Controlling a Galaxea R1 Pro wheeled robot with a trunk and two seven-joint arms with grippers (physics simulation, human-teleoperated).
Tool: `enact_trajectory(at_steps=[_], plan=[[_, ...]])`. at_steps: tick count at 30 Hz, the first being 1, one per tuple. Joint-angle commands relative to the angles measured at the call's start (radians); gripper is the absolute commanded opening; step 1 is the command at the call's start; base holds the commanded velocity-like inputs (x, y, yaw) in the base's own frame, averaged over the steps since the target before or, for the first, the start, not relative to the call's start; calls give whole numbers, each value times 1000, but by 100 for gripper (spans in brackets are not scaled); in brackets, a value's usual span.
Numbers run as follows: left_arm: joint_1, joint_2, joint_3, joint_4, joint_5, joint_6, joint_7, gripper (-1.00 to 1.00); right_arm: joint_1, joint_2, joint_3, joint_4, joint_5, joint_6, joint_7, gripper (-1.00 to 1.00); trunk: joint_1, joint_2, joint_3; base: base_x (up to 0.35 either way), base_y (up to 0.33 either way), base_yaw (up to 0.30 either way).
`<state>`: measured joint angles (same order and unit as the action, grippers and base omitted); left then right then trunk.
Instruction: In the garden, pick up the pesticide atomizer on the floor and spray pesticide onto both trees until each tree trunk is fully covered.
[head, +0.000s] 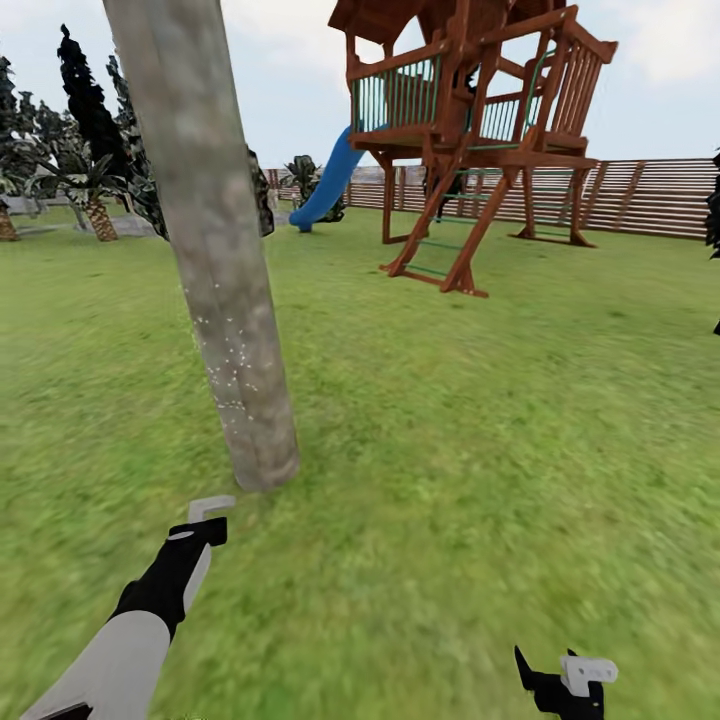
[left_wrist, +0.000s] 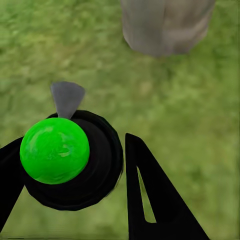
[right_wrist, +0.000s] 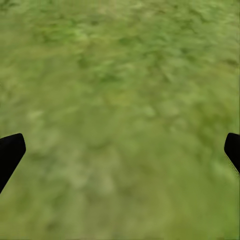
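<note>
Lawn backdrop: your left gripper (left_wrist: 75, 165) clamps the atomizer (left_wrist: 65, 155) near a speckled tree trunk (head: 215, 260); your right gripper (right_wrist: 120, 150), wide open, holds nothing; spraying looks partway.

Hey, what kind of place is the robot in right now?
Most likely a back garden with a play area: green lawn, a brown wooden play tower with a blue slide, and a brown slatted wooden fence behind.

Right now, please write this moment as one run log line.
left hand: shut on atomizer, aimed at tree trunk | trunk: white specks, partial | right hand: open over lawn
</note>
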<state>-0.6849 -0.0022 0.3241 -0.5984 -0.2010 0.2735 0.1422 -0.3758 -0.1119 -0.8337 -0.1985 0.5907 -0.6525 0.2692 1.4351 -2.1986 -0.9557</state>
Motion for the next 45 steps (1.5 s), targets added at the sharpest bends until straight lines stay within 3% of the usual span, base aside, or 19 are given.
enact_trajectory(at_steps=[1, 17, 37, 45], plan=[[-1, -1, 3, -1, -11, 6, -1, -100, 0, 0, -8, 1, 1, -2, 8, 100, 0, 0, -1, 113, -273, 263], [-1, -1, 3, -1, -11, 6, -1, -100, -1, 0, -8, 1, 1, -2, 8, 100, 0, 0, -1, 129, -271, 47], [-1, -1, 3, -1, -11, 6, -1, -100, 0, 0, -8, 1, 1, -2, 8, 100, 0, 0, -1, 119, -266, 247], [-1, -1, 3, -1, -11, 6, -1, -100, -1, 0, -8, 1, 1, -2, 8, 100, 0, 0, -1, 119, -266, 26]])
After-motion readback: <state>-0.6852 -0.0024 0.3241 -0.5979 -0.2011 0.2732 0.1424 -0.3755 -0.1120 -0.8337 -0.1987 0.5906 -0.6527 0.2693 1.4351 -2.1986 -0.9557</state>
